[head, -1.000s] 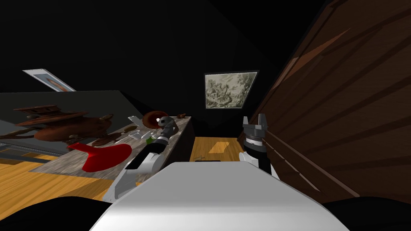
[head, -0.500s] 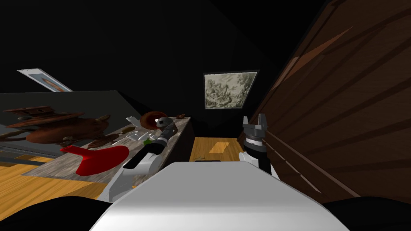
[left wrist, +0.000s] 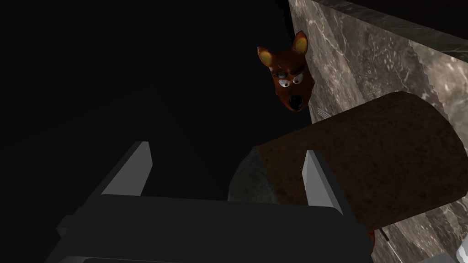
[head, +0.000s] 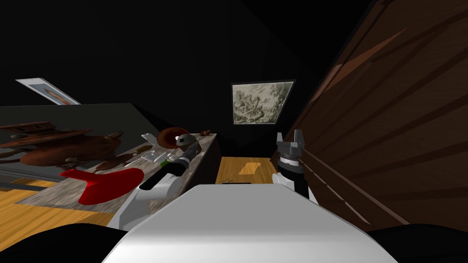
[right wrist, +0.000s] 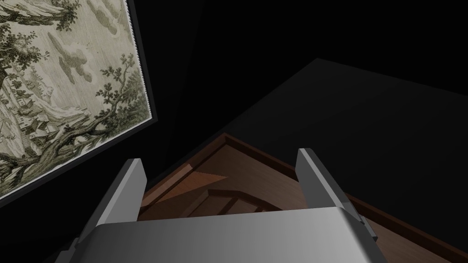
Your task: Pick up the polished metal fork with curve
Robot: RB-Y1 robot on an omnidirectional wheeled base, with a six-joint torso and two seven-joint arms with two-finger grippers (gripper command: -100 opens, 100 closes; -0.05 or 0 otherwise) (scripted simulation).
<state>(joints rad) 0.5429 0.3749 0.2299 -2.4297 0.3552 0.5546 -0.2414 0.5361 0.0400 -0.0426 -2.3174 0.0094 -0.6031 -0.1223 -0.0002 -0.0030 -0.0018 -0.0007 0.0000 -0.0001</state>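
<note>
The left arm [head: 151, 194] has a white forearm shell with a black strip along it, then a black joint and a grey banded wrist. The right arm [head: 297, 182] shows a white segment, a black one and a ribbed grey ring below the right gripper [head: 289, 135], whose two fingers are thin, light grey blades on a silvery block. The left gripper [left wrist: 226, 148] has the same blades on a darker grey box.
</note>
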